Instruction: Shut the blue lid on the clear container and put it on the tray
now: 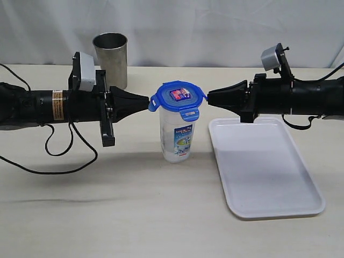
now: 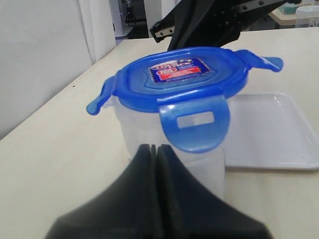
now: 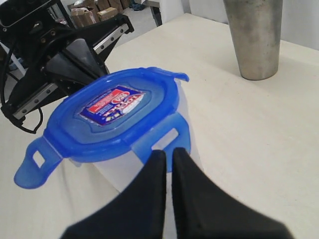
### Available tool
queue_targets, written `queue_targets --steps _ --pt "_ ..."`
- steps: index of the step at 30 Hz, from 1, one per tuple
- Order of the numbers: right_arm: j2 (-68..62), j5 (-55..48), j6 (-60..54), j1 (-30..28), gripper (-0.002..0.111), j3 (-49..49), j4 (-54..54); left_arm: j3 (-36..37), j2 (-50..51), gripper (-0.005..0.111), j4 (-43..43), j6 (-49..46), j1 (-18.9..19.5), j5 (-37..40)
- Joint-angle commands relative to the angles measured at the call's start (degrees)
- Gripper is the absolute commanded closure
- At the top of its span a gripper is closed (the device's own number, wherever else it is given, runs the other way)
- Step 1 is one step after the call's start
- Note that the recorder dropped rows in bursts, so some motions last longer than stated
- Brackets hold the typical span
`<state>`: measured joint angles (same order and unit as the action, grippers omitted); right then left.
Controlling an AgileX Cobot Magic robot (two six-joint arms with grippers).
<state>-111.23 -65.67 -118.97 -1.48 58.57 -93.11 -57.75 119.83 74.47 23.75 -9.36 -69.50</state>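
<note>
blue lid (image 1: pixel 178 97) atop clear container (image 1: pixel 176 138)

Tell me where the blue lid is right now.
Exterior view: the blue lid sits atop the clear container at mid-table, between the left gripper and the right gripper, with the tray to its right.

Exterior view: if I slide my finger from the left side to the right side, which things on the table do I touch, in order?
steel cup → clear container, with the blue lid on top of it → tray
</note>
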Motion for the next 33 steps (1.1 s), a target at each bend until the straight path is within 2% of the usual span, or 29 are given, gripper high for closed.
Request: queue_targets --steps 1,8,13,19,25,30,33 --pt "0.1 -0.2 -0.5 -0.4 0.104 0.1 -0.3 -0.2 -0.5 0.107 -0.5 0.5 0.1 -0.5" --pt "0.1 -0.3 -0.5 -0.4 0.104 0.1 -0.3 -0.2 -0.5 0.107 -3.6 0.4 0.3 -0.5" --pt "2.4 -0.3 -0.7 -0.5 0.104 0.1 1.0 -0.2 -0.5 0.107 -5.2 2.0 3.9 -0.5" --pt "6.0 -0.3 0.7 -0.5 0.104 -0.7 4.7 -0.2 -0.5 0.107 -5.2 2.1 4.4 -0.5" --pt "8.8 -0.4 -2.4 -0.2 0.104 -5.7 -0.6 -0.2 -0.5 0.107 -6.2 2.0 4.4 -0.5" --pt "8.7 10.6 -2.4 7.0 0.104 -5.1 -0.9 -0.2 -0.5 0.107 -5.7 2.2 4.4 -0.5" --pt "8.8 11.0 -2.4 6.8 0.104 -5.0 -1.1 -0.2 -0.5 0.107 -5.3 2.2 4.4 -0.5"
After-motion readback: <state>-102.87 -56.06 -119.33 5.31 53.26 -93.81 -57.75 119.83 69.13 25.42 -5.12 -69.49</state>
